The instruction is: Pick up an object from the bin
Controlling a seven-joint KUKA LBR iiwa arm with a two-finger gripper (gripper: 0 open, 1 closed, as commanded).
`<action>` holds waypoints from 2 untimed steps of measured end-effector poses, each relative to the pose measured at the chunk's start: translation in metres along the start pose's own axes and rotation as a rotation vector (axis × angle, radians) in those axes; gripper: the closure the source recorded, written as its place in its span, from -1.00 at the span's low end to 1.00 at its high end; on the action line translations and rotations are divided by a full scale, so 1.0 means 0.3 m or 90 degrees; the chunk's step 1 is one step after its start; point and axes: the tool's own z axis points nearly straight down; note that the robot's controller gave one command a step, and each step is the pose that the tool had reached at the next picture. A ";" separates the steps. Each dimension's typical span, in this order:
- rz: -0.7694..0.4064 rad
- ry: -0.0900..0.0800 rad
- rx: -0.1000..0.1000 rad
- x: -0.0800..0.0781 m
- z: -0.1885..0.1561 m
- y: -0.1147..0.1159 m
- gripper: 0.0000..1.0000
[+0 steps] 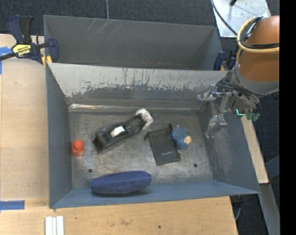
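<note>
Scuffed grey bin [138,84], gripper [215,122] at its right wall

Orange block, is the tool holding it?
No, the orange block lies on the bin floor at the left, apart from the tool by the right wall.

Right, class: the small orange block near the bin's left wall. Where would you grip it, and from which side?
Probably from straight above, closing across the small orange block on its two opposite sides. It sits alone on the bin floor, compact, with the black tool apart from it, so nothing blocks a downward approach.
</note>
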 end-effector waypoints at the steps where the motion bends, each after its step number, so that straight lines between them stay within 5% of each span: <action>1: 0.044 0.000 -0.001 0.028 0.450 0.068 -1.00; 2: 0.043 -0.005 0.000 0.020 0.435 0.065 1.00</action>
